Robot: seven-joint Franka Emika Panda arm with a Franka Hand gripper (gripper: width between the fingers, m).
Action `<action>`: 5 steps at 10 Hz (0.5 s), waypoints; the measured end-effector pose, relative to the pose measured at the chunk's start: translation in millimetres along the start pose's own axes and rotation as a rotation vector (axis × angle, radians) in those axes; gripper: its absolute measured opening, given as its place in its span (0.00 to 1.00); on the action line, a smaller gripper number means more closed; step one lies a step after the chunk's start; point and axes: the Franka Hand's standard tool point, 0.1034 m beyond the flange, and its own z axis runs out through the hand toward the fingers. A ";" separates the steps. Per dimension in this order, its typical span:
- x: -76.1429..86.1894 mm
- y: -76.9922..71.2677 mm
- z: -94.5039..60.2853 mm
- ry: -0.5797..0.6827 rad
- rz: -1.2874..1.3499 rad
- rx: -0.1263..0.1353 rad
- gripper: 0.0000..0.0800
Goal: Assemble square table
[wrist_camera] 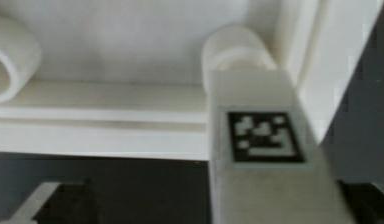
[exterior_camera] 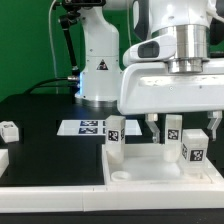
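While upright, legs (exterior_camera: 115,133) within rimmed slab (exterior_camera: 140,179)

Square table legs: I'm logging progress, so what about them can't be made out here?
- Exterior view: whether the leg inside the open tool is screwed into the tabletop; too small to tell.
- Exterior view: tabletop's right end, cut off by the frame edge.
- Wrist view: one end of the leg, blurred and cut off.

A thin, flat white marker board (exterior_camera: 85,127) printed with black-and-white tags lies on the matte black tabletop (exterior_camera: 45,150), closer to its far edge than its near one. A long thin white bar (exterior_camera: 50,187) runs along the tabletop's near edge. A green wall (exterior_camera: 25,40) stands behind.
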 end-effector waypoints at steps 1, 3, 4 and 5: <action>-9.6 -1.9 3.7 -0.126 0.017 0.010 0.81; 0.8 -13.0 5.8 -0.254 0.054 0.020 0.81; -4.3 -14.0 4.0 -0.361 0.054 0.024 0.81; 8.6 -12.2 1.5 -0.369 0.060 0.028 0.81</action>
